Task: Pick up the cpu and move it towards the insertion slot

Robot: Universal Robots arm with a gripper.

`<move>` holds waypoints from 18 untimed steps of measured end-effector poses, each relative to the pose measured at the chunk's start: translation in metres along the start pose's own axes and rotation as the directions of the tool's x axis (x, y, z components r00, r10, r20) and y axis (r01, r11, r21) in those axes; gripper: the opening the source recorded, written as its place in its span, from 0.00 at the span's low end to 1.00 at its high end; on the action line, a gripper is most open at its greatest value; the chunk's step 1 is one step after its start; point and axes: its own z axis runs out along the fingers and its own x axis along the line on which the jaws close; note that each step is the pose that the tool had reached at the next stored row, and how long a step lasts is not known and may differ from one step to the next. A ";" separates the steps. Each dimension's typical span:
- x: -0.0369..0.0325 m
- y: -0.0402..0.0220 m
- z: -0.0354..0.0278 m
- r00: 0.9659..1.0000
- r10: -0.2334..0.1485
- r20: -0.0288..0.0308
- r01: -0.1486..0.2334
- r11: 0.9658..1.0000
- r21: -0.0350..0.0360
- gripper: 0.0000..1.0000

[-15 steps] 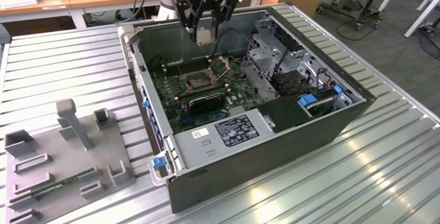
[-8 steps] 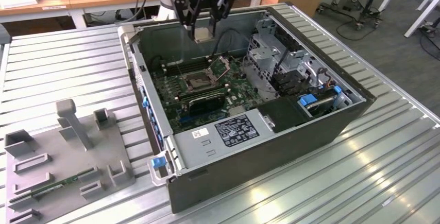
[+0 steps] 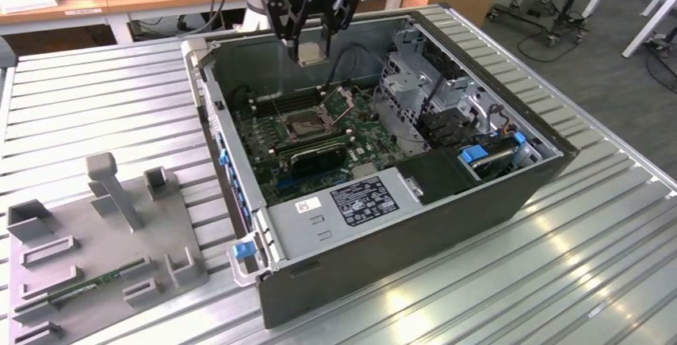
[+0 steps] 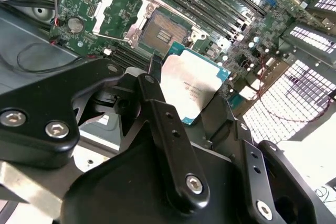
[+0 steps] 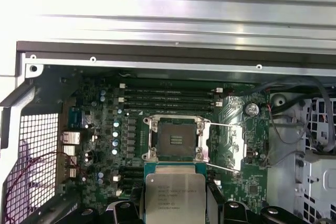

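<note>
Cpu: the cpu point(image 4: 193, 88) sits flat between the two dark fingers, its silvery top and thin tan-green rim showing in both wrist views point(image 5: 174, 196); in the exterior view it is a pale square point(image 3: 311, 51) at the fingertips.
Claw: the gripper point(image 3: 309, 42) is clenched on the cpu, one finger point(image 4: 163, 124) on each opposite edge.
Height: the chip hangs in the air above the open computer case point(image 3: 529, 172), apart from the motherboard point(image 3: 317, 143).
Insertion slot: the insertion slot point(image 5: 176, 140), a silvery frame with a dark centre, lies below the held chip with its retaining frame swung open beside it; in the first wrist view the chip appears just beside the socket's edge.
Surroundings: the case rests on a ribbed metal table point(image 3: 95, 115); a grey fixture tray point(image 3: 95, 258) lies at the exterior view's left.
</note>
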 end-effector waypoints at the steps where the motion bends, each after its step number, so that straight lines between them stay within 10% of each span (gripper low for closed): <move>1: 0.0000 0.0003 0.0005 1.000 0.000 0.000 0.000 1.000 0.000 0.55; 18: 0.0000 0.0009 0.0068 1.000 0.000 0.000 0.000 1.000 0.000 0.55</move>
